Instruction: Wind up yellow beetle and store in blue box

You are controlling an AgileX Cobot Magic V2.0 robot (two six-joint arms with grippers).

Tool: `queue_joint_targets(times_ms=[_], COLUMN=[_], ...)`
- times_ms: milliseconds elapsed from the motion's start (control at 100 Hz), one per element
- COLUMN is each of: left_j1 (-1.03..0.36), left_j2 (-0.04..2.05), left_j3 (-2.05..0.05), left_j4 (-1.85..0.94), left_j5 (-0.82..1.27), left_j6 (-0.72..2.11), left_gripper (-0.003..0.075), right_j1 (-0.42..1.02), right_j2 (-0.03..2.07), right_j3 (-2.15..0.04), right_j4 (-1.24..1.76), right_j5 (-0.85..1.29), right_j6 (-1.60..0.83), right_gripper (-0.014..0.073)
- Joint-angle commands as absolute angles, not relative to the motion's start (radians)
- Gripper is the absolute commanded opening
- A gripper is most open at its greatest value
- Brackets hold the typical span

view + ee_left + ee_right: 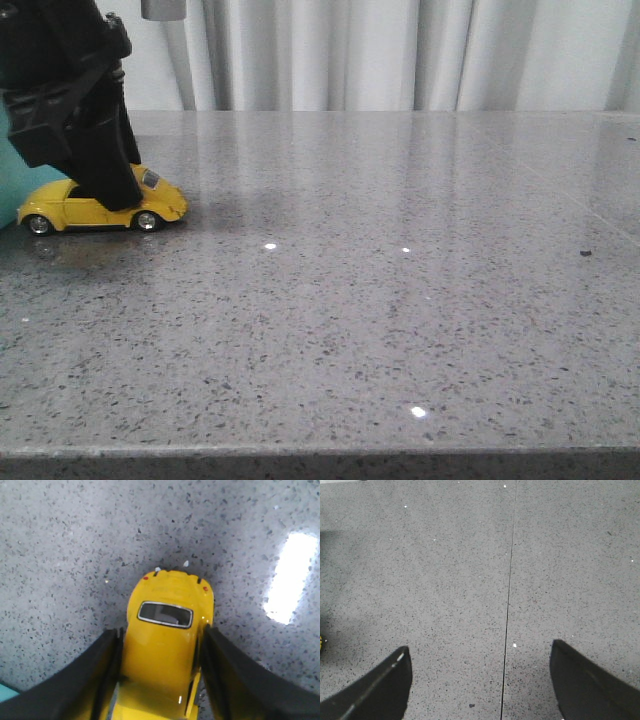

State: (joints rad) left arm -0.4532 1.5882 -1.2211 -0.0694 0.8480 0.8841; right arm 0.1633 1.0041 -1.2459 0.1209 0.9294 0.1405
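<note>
The yellow beetle [160, 200] stands on its wheels on the grey speckled table at the far left of the front view. My left gripper [110, 195] comes down over its roof, and its fingers press both sides of the car body. In the left wrist view the beetle [167, 650] sits between the two black fingers [95, 675], rear window showing. A strip of the blue box [20, 170] shows at the left edge behind the arm, and a corner of it shows in the left wrist view [7, 690]. My right gripper [480, 672] is open and empty over bare table.
The table's front edge [320, 455] runs along the bottom of the front view. A thin seam [509, 595] crosses the tabletop under the right gripper. White curtains [400, 50] hang behind the table.
</note>
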Motion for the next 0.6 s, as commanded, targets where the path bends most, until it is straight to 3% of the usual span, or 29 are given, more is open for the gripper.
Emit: queue_joint_targets(times_ms=[0, 220, 590], left_j1=[-0.463, -0.463, -0.454], left_j2=[1.554, 1.552, 1.543], left_j3=[-1.249, -1.299, -1.647], left_j4=[-0.079, -0.081, -0.071], left_j5=[0.821, 0.838, 0.916], left_j6=[0.883, 0.883, 0.612], left_gripper=[0.0245, 0.0167, 0.0167], right_j1=[0.163, 0.163, 0.163], right_j2=[0.986, 0.986, 0.986], right_j3=[-1.269, -1.269, -1.269], right_j4=[0.128, 0.128, 0.128], right_j5=[0.860, 0.860, 0.858], right_j6=[0.130, 0.130, 0.130], right_gripper=[0.0570, 0.0570, 0.0570])
